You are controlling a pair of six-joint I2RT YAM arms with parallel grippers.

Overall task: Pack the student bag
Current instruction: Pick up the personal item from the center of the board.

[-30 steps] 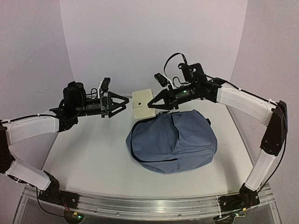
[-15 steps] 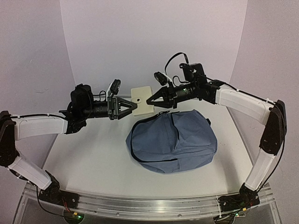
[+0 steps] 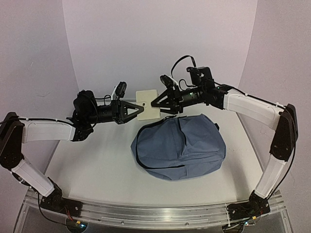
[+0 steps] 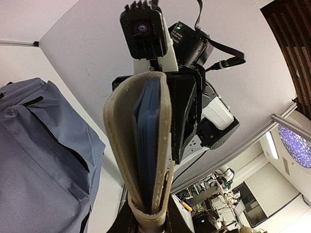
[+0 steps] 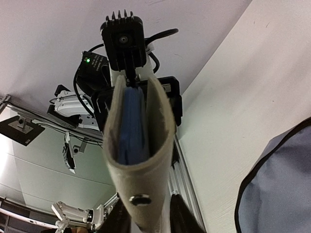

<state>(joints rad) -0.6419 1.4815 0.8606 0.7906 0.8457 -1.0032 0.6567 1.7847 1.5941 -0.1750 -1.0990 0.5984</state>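
Both arms have met in the air over the far side of the counter (image 3: pixel 92 160), and between them hangs a cream case (image 3: pixel 148 104). The left gripper (image 3: pixel 138 110) is clamped on one edge of it and the right gripper (image 3: pixel 155 103) is opening to let go of the opposite edge. Each wrist view shows the case rising straight out from between that arm's own fingers. It gapes a little along one side, and a flat blue item (image 4: pixel 147 145) is tucked inside. The student bag (image 3: pixel 187 148) lies flat on the counter just below and to the right of the case, front pocket up, touched by neither arm. To me this looks like a hand-over of the case before it goes into the bag. Nothing is packed yet as far as I can see. A black zipper line curves down the bag's left edge, but I can't tell from here whether the mouth is open. The next move, I'd say, needs the right gripper to come away cleanly while the left keeps a firm hold. The freed arm would then have to lift the bag's opening so the case can slide in edge first.
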